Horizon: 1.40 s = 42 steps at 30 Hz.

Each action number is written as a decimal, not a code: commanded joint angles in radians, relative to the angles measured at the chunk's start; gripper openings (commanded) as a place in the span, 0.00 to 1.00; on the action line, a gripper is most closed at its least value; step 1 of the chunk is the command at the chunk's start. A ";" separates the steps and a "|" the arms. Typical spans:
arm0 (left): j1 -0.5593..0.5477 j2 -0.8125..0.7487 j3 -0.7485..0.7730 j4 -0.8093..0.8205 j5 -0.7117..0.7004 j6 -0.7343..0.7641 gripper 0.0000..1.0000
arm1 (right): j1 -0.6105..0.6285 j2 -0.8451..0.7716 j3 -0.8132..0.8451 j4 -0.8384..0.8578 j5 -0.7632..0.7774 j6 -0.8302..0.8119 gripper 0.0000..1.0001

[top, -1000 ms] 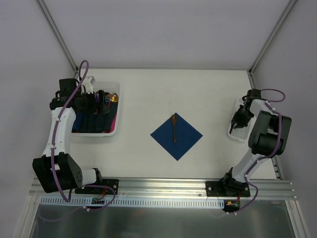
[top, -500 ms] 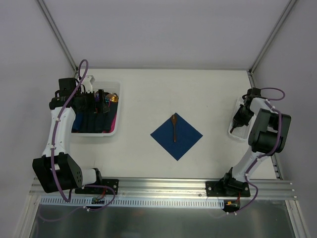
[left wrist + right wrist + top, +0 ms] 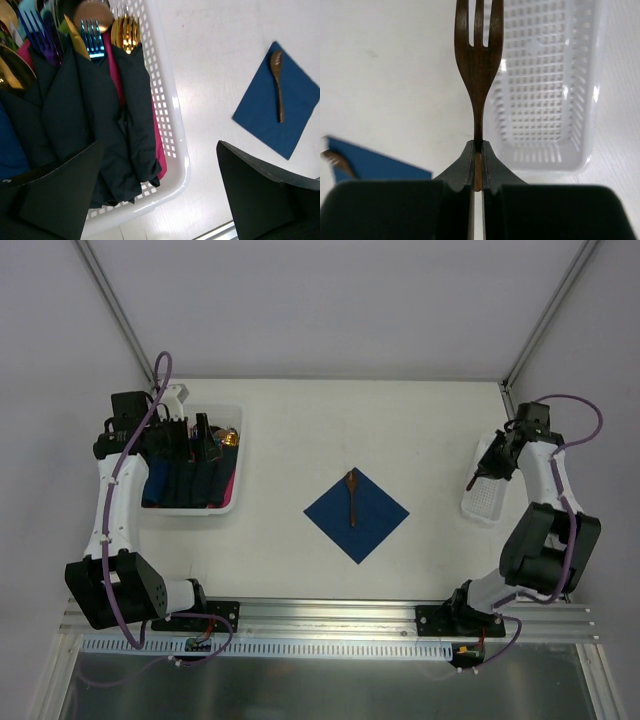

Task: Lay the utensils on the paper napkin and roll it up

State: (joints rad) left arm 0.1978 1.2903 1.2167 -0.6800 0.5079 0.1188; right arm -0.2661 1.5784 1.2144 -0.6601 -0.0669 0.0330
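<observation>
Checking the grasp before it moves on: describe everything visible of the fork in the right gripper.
The fork is slim, dark brown wood. Three tines show, tips cut off by the wrist view's top edge; the head narrows to a thin handle. The right gripper has its fingers shut on that handle, whose end shows between them. It points out from the wrist, head seen against the table and the wall of the white basket. Nothing else visibly touches it.

A wooden spoon [image 3: 351, 496] is laid on the navy napkin [image 3: 376, 514] (set diamond-wise); a fork [image 3: 478, 65] is clamped in the right gripper [image 3: 477, 150].
</observation>
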 commanded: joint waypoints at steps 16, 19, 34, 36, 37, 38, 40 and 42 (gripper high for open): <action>0.065 -0.114 -0.022 0.000 1.307 0.297 0.88 | 0.770 -0.399 -0.124 0.602 -0.735 0.297 0.00; 0.058 -0.189 -0.057 0.005 1.307 0.441 0.87 | 0.901 -0.365 -0.115 0.652 -0.748 0.330 0.00; -0.182 -0.776 -0.410 -0.018 0.825 1.418 0.82 | 1.208 -0.207 -0.148 0.627 -0.768 0.400 0.00; -0.228 -0.793 -0.421 -0.052 0.793 1.548 0.79 | 1.231 -0.199 -0.144 0.591 -0.771 0.389 0.00; -0.242 -0.789 -0.419 -0.149 0.778 1.623 0.77 | 1.239 -0.190 -0.135 0.576 -0.769 0.383 0.00; -0.254 -0.771 -0.410 -0.214 0.740 1.701 0.76 | 1.251 -0.186 -0.131 0.561 -0.771 0.377 0.00; -0.293 -0.746 -0.401 -0.344 0.703 1.864 0.71 | 1.266 -0.176 -0.127 0.525 -0.771 0.366 0.00; -0.301 -0.730 -0.399 -0.362 0.686 1.880 0.70 | 1.288 -0.163 -0.116 0.487 -0.769 0.349 0.00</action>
State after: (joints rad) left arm -0.0868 0.5327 0.8051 -0.9085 1.2270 1.7279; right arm 0.9974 1.4044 1.0458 -0.1078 -0.8059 0.4118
